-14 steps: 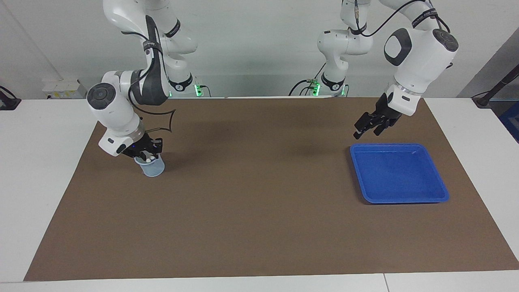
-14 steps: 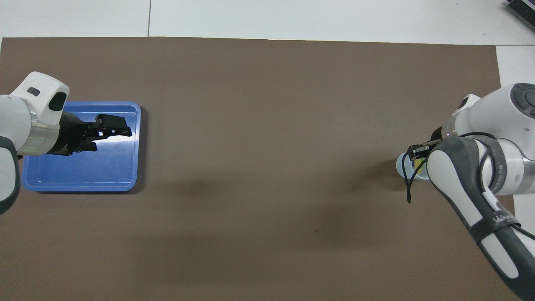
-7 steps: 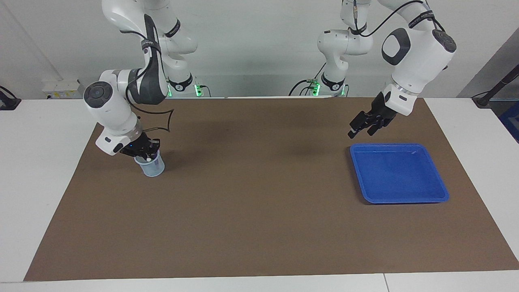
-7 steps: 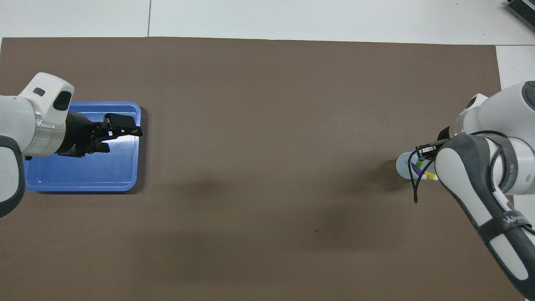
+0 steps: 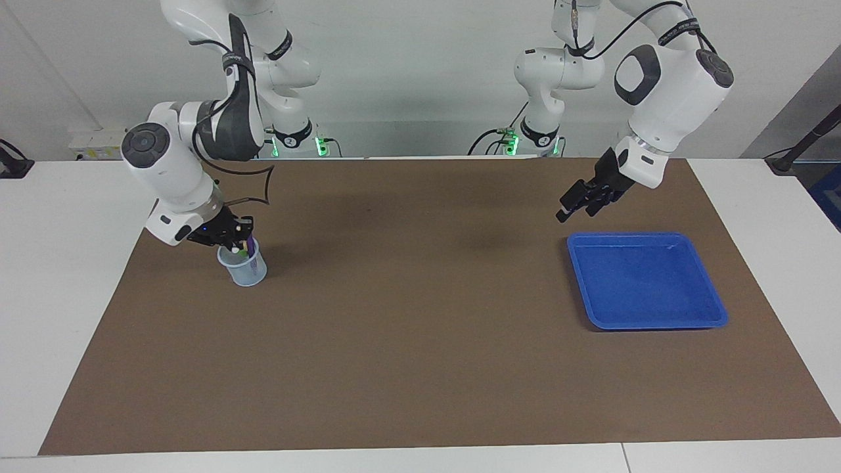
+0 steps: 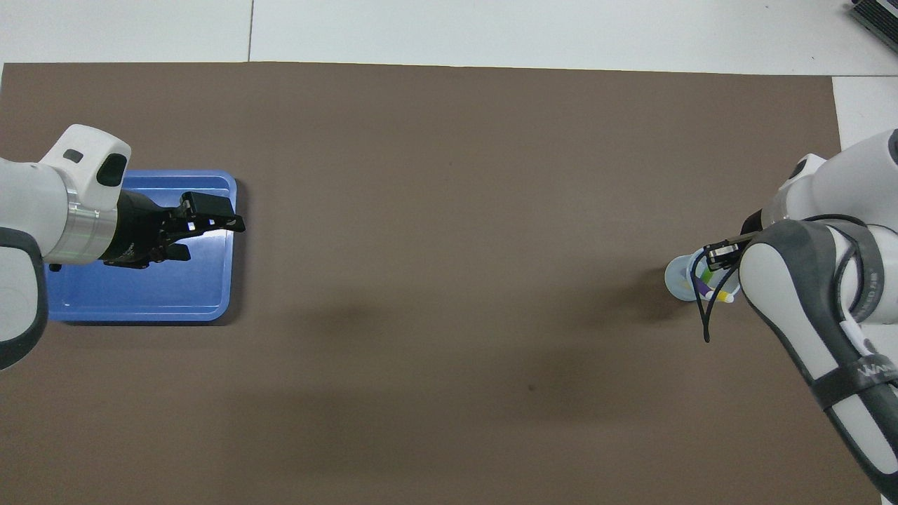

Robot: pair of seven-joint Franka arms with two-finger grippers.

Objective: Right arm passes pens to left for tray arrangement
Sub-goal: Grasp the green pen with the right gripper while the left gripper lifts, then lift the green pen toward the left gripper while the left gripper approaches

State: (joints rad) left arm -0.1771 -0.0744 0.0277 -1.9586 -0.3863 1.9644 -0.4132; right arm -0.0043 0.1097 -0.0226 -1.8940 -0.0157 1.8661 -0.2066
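A brown mat [image 5: 420, 368] covers a white table. Toward the right arm's end, the right gripper [image 5: 231, 238] sits at the mouth of a small pale-blue cup [image 5: 244, 268], fingers closed. Whether it grips a pen cannot be told. The pens [image 6: 710, 282], green, purple and yellow, stand in the cup directly under the gripper. Toward the left arm's end, the left gripper [image 5: 577, 202] hangs in the air, fingers spread wide and holding nothing, just beside the blue tray [image 5: 647, 281].
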